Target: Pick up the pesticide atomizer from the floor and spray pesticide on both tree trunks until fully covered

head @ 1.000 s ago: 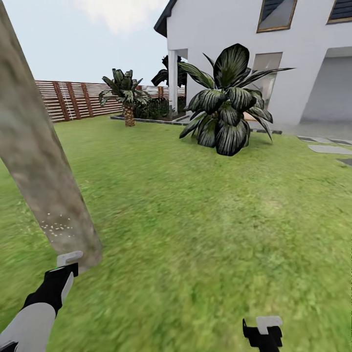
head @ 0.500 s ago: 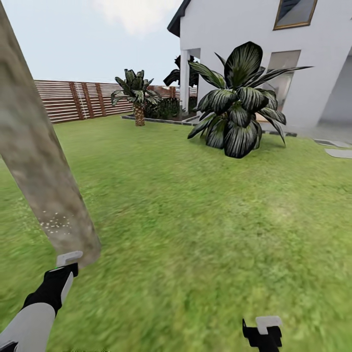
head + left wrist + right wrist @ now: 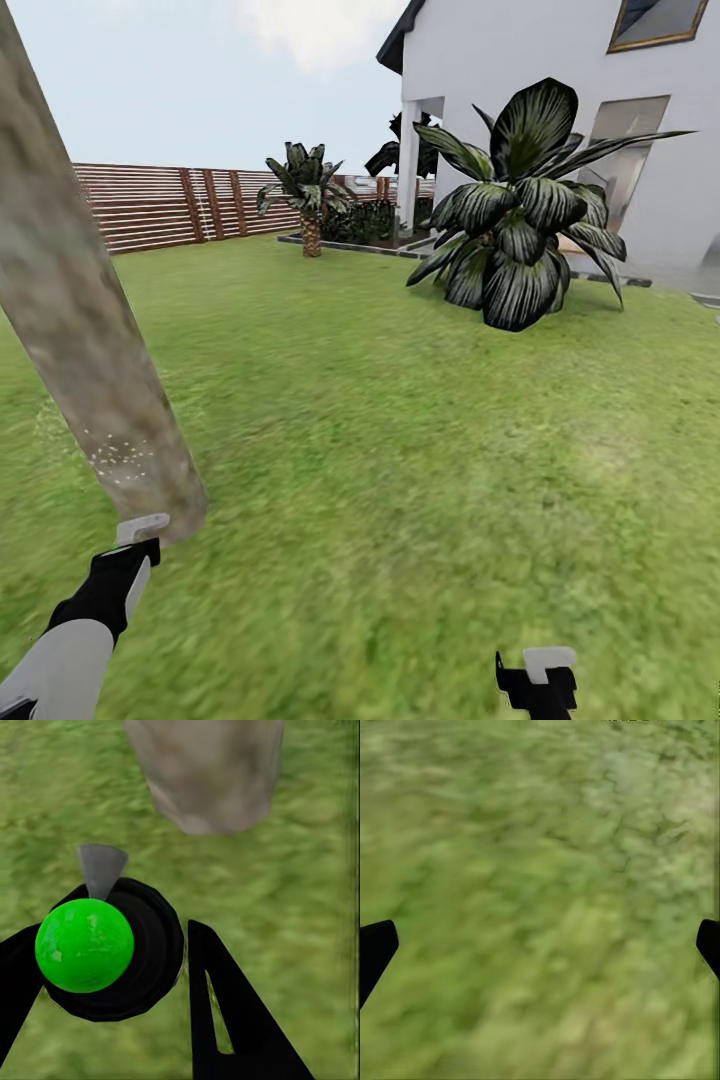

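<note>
A thick tree trunk (image 3: pixel 80 330) of mottled grey-brown bark leans across the left of the head view, and its base (image 3: pixel 206 772) shows in the left wrist view. White pesticide specks (image 3: pixel 118 460) dot its lower part. My left gripper (image 3: pixel 112 585) (image 3: pixel 112 971) is shut on the pesticide atomizer (image 3: pixel 112 952), a black round body with a green ball on top. Its grey nozzle (image 3: pixel 100 866) (image 3: pixel 142 527) points at the trunk's foot, a short gap away. My right gripper (image 3: pixel 537 682) (image 3: pixel 540 945) hangs open over grass, fingers wide apart.
The green lawn (image 3: pixel 400 430) spreads ahead. A broad-leaved dark bush (image 3: pixel 520 230) stands at the right before the white house (image 3: pixel 560 110). A small palm (image 3: pixel 310 195) and the brown slat fence (image 3: pixel 150 205) line the back.
The whole picture has shifted: house, bush and fence sit further right, so the camera moved. Both arms and the trunk keep their places in the view.
</note>
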